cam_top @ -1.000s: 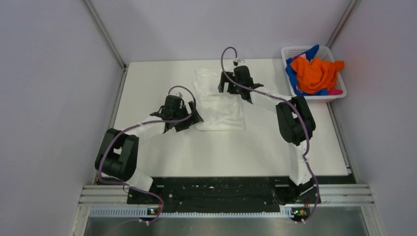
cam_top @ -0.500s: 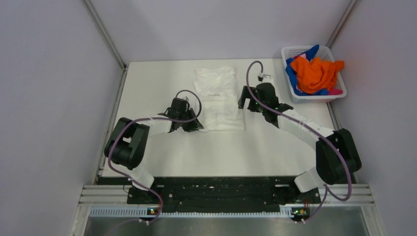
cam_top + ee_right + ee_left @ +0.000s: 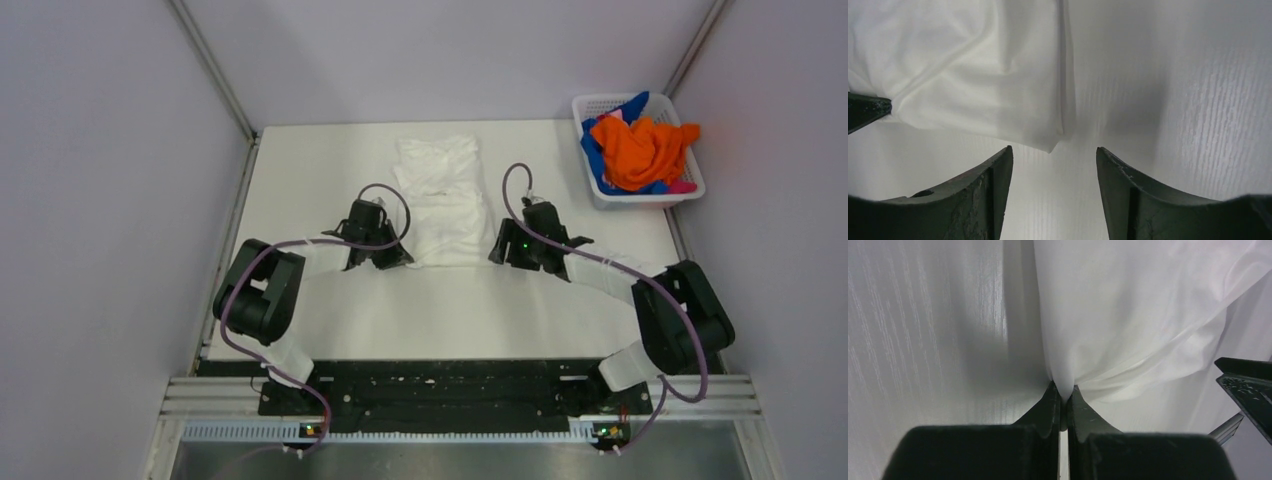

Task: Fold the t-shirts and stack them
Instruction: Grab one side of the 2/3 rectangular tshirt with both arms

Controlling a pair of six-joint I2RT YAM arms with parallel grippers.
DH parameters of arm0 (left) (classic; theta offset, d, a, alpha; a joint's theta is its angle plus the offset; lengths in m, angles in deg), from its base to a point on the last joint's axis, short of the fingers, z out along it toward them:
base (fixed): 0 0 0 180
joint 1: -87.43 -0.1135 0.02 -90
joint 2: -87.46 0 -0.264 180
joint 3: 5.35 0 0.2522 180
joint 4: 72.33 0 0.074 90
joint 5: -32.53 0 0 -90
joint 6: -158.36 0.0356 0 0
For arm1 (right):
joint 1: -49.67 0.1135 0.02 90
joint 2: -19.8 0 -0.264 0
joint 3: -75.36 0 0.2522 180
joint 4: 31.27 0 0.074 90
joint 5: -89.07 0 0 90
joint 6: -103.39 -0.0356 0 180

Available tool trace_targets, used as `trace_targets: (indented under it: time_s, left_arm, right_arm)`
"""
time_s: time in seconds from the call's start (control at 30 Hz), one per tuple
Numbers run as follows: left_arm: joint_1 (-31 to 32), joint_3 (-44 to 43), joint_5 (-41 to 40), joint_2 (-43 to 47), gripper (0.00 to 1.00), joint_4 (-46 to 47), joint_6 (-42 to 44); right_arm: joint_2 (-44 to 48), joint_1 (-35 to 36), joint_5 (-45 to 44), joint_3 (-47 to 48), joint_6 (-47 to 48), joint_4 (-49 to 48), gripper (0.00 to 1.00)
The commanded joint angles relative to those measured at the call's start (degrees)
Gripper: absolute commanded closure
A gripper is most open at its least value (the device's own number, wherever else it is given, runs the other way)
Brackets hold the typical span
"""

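White t-shirt [image 3: 445, 200], folded into a long rectangle, lies flat on the bench [image 3: 450, 310], with its near edge running between the two sets of fingers.

Left fingers [image 3: 398, 256]: closed on the near-left corner of the shirt. In your left wrist view the two tips [image 3: 1057, 399] meet on a small pinch of cloth. From that pinch the white t-shirt [image 3: 1128, 315] fans away ahead of the tips and to their right in soft creases, while bare bench shows to their left.

Right fingers [image 3: 505, 250]: open, the jaws spread wide. In your right wrist view the near-right corner of the white t-shirt [image 3: 973, 75] lies just ahead of the gap. It sits nearer the left-hand tip [image 3: 1000, 165] and is apart from both. The folded edge runs straight away from the fingers, and the cloth spreads to their left. You cannot tell whether these tips rest on the bench.

Orange t-shirt [image 3: 640, 150], blue t-shirt [image 3: 598, 160] and pink t-shirt [image 3: 683, 186]: heaped in the white basket [image 3: 590, 102]. They lie well apart from both sets of fingers, beyond and to the right of the right fingers.
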Motion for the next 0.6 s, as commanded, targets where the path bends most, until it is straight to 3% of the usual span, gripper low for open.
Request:
trace_targets:
  time_s: [0.0, 0.27, 0.33, 0.43, 0.57]
  left_arm:
    - [0.8, 1.9, -2.4, 0.3, 1.00, -2.1, 0.5]
    - [1.0, 2.7, -3.5, 0.7, 1.00, -2.5, 0.5]
    - [1.0, 2.7, -3.5, 0.8, 1.00, -2.5, 0.6]
    - [1.1, 2.8, -3.4, 1.4, 1.00, -3.0, 0.7]
    - [1.6, 5.2, -3.9, 6.3, 1.00, -6.3, 1.6]
  right_arm:
    - [-3.8, -0.1, 5.9, 0.3, -1.4, -5.2, 0.43]
    - [-9.1, 0.0, 8.3, -0.8, -2.5, -10.4, 0.56]
    - [-10.0, -0.1, 8.6, -1.1, -2.6, -11.3, 0.69]
    - [-9.3, -0.1, 10.0, -2.2, -2.8, -11.1, 1.00]
    - [-2.4, 0.2, 12.9, -6.5, -3.8, -10.0, 1.00]
